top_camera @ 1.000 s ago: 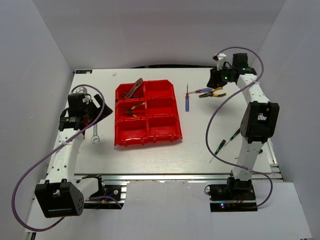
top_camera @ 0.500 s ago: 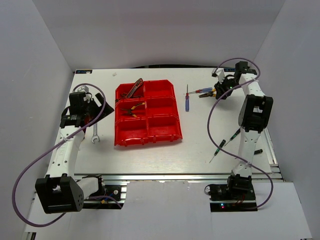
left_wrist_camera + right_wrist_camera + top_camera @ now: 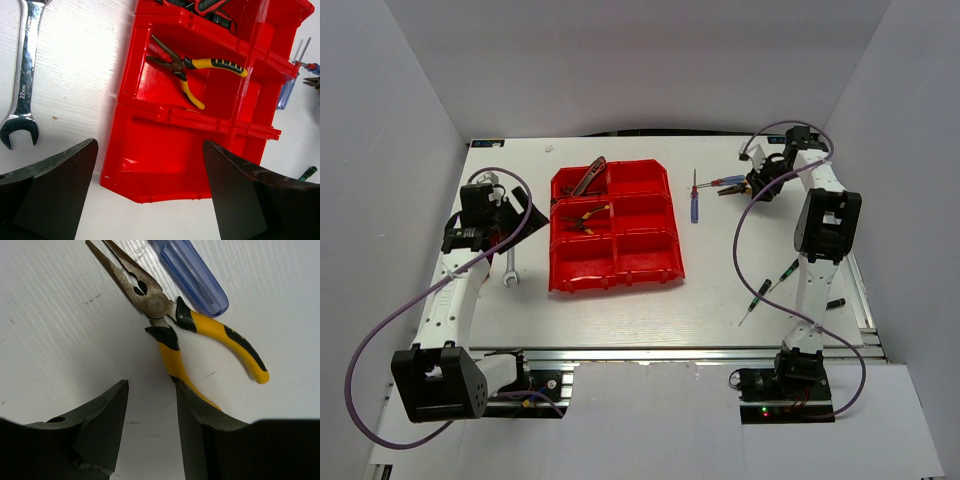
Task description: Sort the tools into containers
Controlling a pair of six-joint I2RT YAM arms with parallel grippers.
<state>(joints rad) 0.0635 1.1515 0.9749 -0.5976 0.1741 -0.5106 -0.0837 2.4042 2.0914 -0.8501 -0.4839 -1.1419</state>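
Wrench [image 3: 22, 65] reads "22"; left end effector [image 3: 150, 145] gapes wide, right end effector [image 3: 151, 386] narrower.

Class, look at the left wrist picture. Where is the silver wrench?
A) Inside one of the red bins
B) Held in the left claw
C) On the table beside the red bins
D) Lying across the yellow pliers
C: the wrench lies flat on the white table, outside the red bins and touching nothing else.
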